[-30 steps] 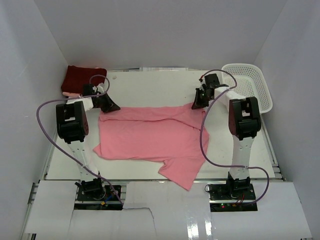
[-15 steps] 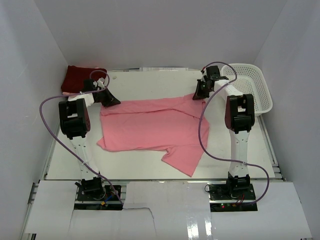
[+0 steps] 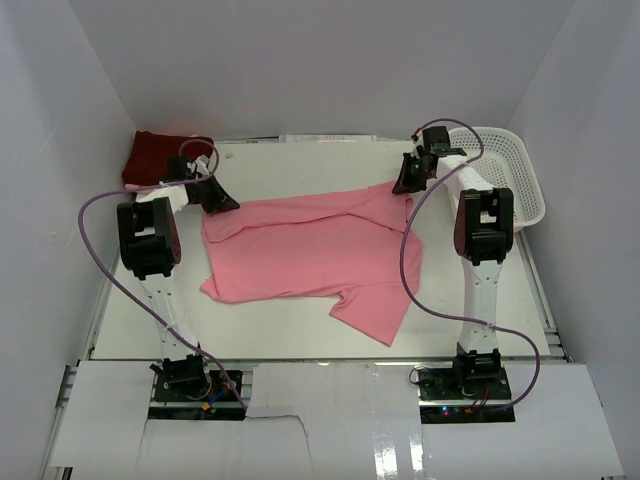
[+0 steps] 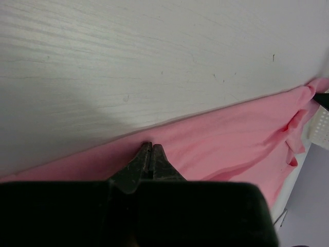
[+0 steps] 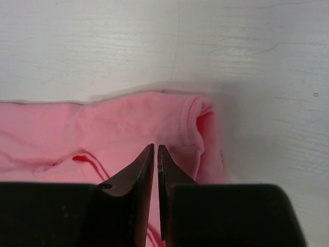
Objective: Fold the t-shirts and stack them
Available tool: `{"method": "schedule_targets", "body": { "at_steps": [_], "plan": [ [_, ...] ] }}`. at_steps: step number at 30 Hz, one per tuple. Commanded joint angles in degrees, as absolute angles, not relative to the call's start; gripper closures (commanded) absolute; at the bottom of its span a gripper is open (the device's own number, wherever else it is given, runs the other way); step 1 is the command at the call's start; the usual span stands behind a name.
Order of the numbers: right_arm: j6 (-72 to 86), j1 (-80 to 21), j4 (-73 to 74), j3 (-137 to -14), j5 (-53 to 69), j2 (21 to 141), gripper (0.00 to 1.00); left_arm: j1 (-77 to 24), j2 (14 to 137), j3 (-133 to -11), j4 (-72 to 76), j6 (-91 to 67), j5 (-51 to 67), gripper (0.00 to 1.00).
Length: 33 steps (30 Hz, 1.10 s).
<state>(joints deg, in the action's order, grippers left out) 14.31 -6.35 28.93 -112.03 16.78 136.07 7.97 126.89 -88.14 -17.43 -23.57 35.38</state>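
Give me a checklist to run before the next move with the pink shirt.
1. The left gripper is shut on the far edge of the pink t-shirt: ok.
2. The right gripper is shut on cloth beside the sleeve: not ok, its fingers are slightly apart.
3. Shirt lying flat: not ok, it is bunched by the right gripper and one sleeve trails toward the bases.
4. The maroon t-shirt is folded and apart from the pink one: ok.
5. The white basket is clear of the right arm: cannot tell, they are close.
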Motion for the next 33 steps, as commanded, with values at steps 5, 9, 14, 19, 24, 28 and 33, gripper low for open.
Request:
{"method": "schedule_targets", "body": {
  "at_steps": [5, 9, 14, 19, 24, 28, 33],
  "plan": [
    [12.75, -7.73, 27.16, -108.38, 23.99, 125.86, 0.82, 6.51, 120.50, -96.06, -25.40, -23.56, 32.43, 1.00],
    [12.39, -9.23, 27.16, -107.58, 25.14, 125.15, 0.63, 2.64, 121.37, -102.19, -28.21, -23.03, 31.82, 1.00],
    [12.48, -10.89, 29.09, -109.95, 28.91, 127.70, 0.53, -4.82, 125.76, -110.38, -30.76, -21.71, 33.22, 1.00],
    [12.74, -12.21, 29.35, -110.92, 31.02, 129.90, 0.48, -9.31, 134.46, -120.64, -31.38, -23.20, 38.75, 1.00],
    [12.04, -12.57, 30.06, -112.85, 31.46, 131.66, 0.47, -12.83, 141.84, -129.36, -31.64, -26.45, 42.70, 1.00],
    [11.16, -12.57, 30.06, -113.03, 31.29, 132.97, 0.47, -14.15, 145.98, -131.75, -29.72, -28.65, 45.16, 1.00],
    [10.90, -12.57, 29.27, -112.68, 30.94, 134.21, 0.46, -15.64, 147.57, -128.14, -24.00, -32.17, 46.76, 1.00]
  ]
}}
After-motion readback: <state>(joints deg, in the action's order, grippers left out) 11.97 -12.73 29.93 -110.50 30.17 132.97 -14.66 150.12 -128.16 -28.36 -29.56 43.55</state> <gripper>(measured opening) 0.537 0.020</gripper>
